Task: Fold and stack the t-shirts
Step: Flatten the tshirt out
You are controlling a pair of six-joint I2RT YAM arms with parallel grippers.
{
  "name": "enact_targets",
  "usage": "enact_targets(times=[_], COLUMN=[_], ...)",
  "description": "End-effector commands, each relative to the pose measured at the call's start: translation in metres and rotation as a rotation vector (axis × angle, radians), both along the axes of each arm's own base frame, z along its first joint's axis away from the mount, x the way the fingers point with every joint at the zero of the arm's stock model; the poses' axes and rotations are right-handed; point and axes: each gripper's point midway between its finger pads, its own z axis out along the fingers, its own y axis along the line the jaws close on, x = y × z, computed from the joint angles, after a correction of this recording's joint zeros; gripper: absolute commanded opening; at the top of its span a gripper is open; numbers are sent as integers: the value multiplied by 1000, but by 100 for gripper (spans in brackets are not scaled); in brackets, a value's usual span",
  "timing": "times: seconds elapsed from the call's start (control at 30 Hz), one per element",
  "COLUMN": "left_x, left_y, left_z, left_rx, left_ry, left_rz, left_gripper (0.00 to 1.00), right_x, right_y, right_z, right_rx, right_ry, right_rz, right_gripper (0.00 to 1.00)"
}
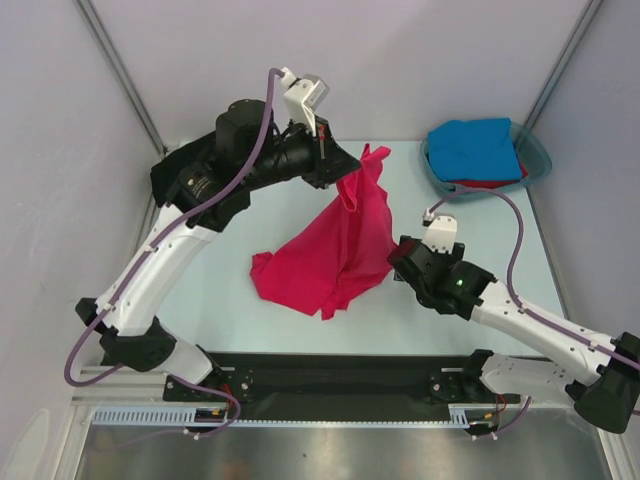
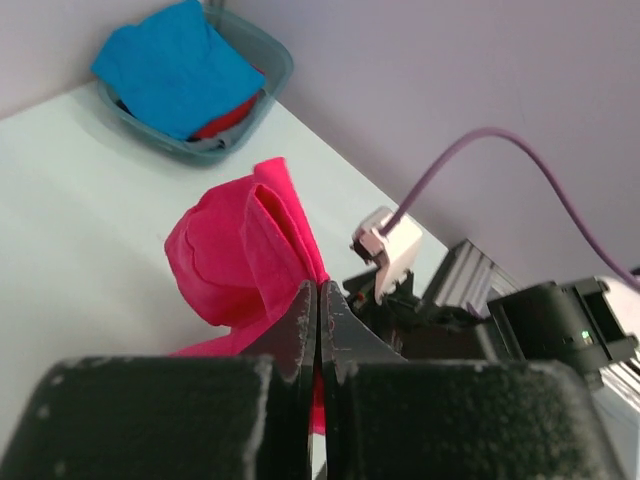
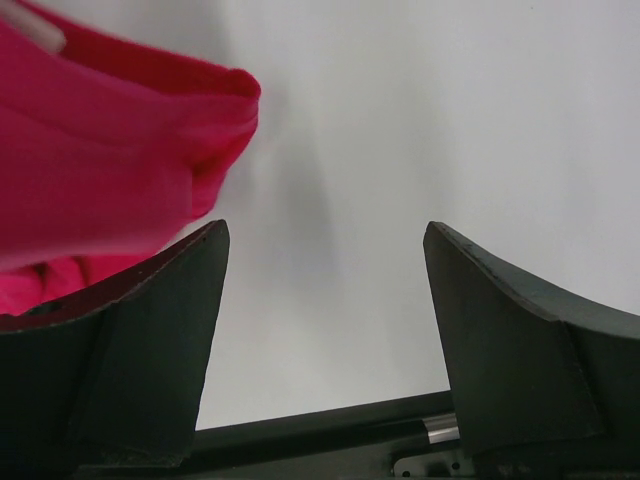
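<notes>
Status from overhead: left gripper point(image 1: 333, 172) is clamped on a bunched edge of the pink shirt point(image 1: 335, 245) and holds it up off the table point(image 1: 220, 300), well to the left of the tub point(image 1: 541, 152). The rest of the shirt hangs down and trails on the table. Its crumpled low corner is farther from the tub than the pinch. My right gripper point(image 1: 402, 262) is spread wide and holds nothing, just beside the shirt's tub-side edge. The blue shirt point(image 1: 472, 148) lies on top in the tub, with the red shirt point(image 1: 497, 184) showing under it.

Left wrist: jaws pressed together with pink cloth squeezed between the tips. A fold bulges up toward the tub point(image 2: 278, 80). It likely catches more than one layer; I can't tell how many.

Right wrist: fingers far apart with bare table between them. The pink hem point(image 3: 100, 180) sits just off the finger on the left of the view, not between the pads.

My read of the step: open the shirt out flat before folding.

How I'd do it well:
- Move the right gripper onto the near free edge.
- Catch one layer at a corner or shoulder, not a wad.
- Release nothing on the left until the right has a hold.
- Pull the two grips apart until the cloth goes taut.
- Lay it flat on the side of the table away from the tub, so nothing drapes over the rim.
</notes>
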Motion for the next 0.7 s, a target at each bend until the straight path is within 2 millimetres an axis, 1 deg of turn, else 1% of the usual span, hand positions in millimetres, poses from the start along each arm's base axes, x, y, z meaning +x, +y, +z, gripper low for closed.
enact_targets(times=[0.0, 0.07, 0.1, 0.13, 0.17, 0.2, 0.23, 0.27, 0.3, 0.37, 0.4, 0.47, 0.5, 0.57, 0.63, 0.67], left_x=[-34, -50, -66, -74, -83, -98, -107, -116, -127, -133, -141, -151, -162, -181, -182, -169], left_y=[0, 2, 9, 12, 19, 30, 36, 41, 51, 60, 67, 73, 76, 85, 92, 94], left_z=[17, 29, 44, 49, 55, 67, 73, 75, 82, 81, 79, 76, 74, 81, 82, 78], left_rx=[-30, -49, -75, -81, -89, -110, -122, -123, -134, -128, -123, -116, -111, -125, -123, -105], left_ry=[-25, -38, -62, -68, -79, -106, -121, -125, -143, -148, -143, -130, -117, -133, -140, -141], left_rz=[-137, -199, -245, -262, -272, -294, -307, -325, -331, -318, -323, -353, -391, -448, -414, -337], left_gripper=[1, 2, 2, 3, 4, 6, 8, 9, 11, 14, 21, 22, 24, 25, 31, 32], right_x=[1, -2, -3, -5, -6, -8, -8, -10, -10, -10, -10, -10, -8, -7, -4, -2], right_y=[-9, -19, -22, -29, -34, -38, -42, -46, -48, -50, -50, -50, -49, -47, -43, -42], right_z=[10, 15, 18, 20, 24, 25, 28, 30, 31, 33, 34, 34, 33, 30, 26, 25], right_rx=[41, 35, 41, 31, 45, 41, 35, 41, 35, 38, 39, 37, 34, 24, 12, 9], right_ry=[-56, -76, -87, -99, -118, -125, -138, -150, -155, -169, -172, -173, -174, -166, -159, -157], right_rz=[-65, -91, -106, -127, -144, -154, -164, -168, -170, -178, -177, -175, -175, -170, -164, -159], right_gripper=[83, 82, 82, 82, 82, 82, 82, 82, 82, 82, 82, 82, 82, 83, 83, 83])
